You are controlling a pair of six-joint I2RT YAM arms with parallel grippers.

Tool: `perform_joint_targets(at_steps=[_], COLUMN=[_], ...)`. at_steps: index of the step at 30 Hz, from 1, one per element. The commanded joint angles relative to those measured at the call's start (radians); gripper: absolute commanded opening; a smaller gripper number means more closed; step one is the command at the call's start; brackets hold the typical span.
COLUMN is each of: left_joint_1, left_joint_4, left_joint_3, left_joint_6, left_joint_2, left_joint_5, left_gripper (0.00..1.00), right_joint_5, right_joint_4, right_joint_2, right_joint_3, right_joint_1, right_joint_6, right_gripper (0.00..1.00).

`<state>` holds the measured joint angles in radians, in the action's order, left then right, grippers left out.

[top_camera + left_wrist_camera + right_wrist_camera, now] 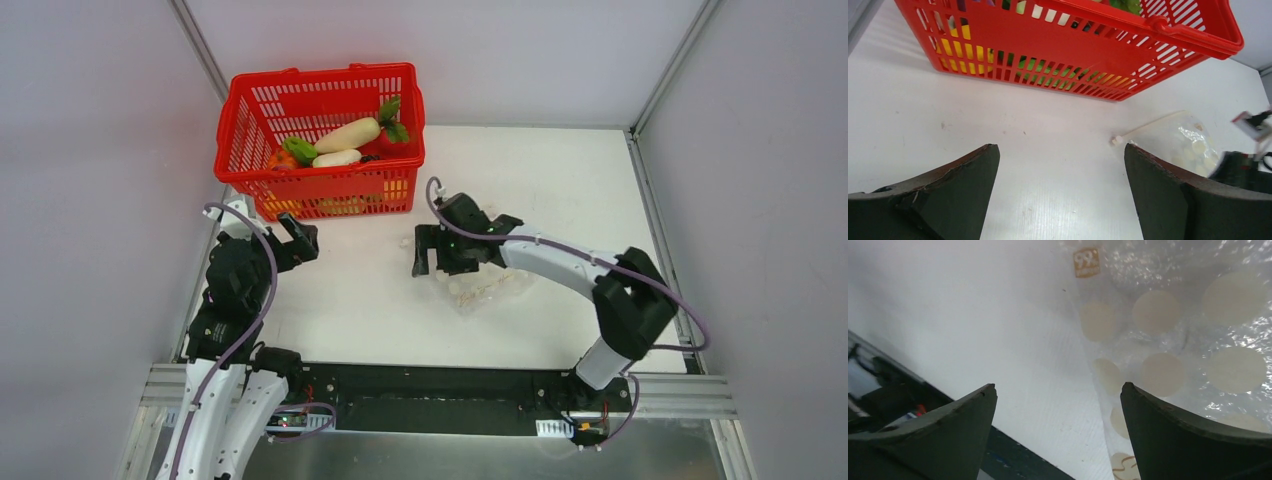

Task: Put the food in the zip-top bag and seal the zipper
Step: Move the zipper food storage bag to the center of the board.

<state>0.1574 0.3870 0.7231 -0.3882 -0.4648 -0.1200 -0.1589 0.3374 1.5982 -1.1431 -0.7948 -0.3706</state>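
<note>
The food lies in the red basket: an orange piece, a green one and a red one with leaves. Through the basket's slots the left wrist view shows yellow and green pieces. The zip-top bag lies flat mid-table, clear with white dots. Its zipper runs along the edge facing the basket. My right gripper hangs open over the bag's left edge, one finger above the bag, the other above bare table. My left gripper is open, holds nothing, and sits in front of the basket.
Two long white radishes lie on top of the food in the basket. Grey walls close the table at left, back and right. A black rail runs along the near edge. The right arm's wrist shows beside the bag.
</note>
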Motion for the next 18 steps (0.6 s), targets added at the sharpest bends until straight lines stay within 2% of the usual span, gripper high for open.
perform_joint_targets(at_steps=[1, 4, 7, 11, 16, 18], left_joint_1=[0.001, 0.001, 0.002, 0.001, 0.001, 0.001], left_joint_4=[-0.046, -0.071, -0.119, -0.223, -0.187, -0.146], left_joint_3=[0.052, 0.061, 0.051, 0.062, 0.320, 0.430], left_joint_6=[-0.002, 0.017, 0.057, 0.145, 0.366, 0.478], left_joint_2=[-0.023, -0.048, -0.055, -0.092, -0.324, -0.450], left_joint_5=[0.113, 0.169, 0.238, 0.284, 0.370, 0.358], left_gripper=[1.00, 1.00, 1.00, 1.00, 1.00, 1.00], right_joint_5=[0.227, 0.405, 0.457, 0.406, 0.242, 0.176], right_joint_4=[0.078, 0.131, 0.085, 0.090, -0.051, -0.070], right_joint_2=[0.072, -0.016, -0.226, -0.384, -0.513, -0.522], right_joint_3=[-0.006, 0.075, 0.231, 0.288, 0.309, 0.307], right_joint_1=[-0.030, -0.029, 0.010, 0.128, 0.143, 0.143], right_joint_6=[0.051, 0.022, 0.020, -0.009, -0.013, -0.037], right_gripper=[0.98, 0.97, 1.00, 1.00, 1.00, 1.00])
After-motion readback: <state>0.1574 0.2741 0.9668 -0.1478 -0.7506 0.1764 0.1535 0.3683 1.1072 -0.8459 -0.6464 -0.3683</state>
